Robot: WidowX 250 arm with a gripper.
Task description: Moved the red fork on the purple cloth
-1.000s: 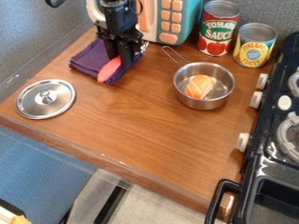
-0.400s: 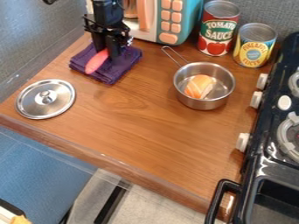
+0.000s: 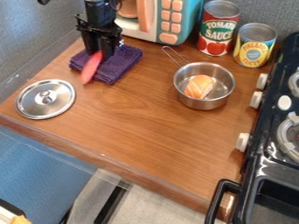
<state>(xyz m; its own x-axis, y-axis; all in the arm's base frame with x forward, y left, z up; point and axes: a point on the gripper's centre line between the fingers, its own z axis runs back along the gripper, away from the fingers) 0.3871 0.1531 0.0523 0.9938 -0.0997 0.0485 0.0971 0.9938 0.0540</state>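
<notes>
Item: one red fork, pinched between the jaws of the black gripper, slanted over the near left edge of the purple cloth; lower end projected past the fabric, above the bare wood of the desk. Condition of placement: not settled; whether any of the fork's weight is borne by the cloth cannot be told. Step in hand, as judged: final positioning, with transport to the cloth all but done. Next move called for: a parting of the jaws here, leaving the fork where it is on the cloth's edge (the overhanging end being the likely fault, since the fork could be tipped off the folded edge if released here).
</notes>
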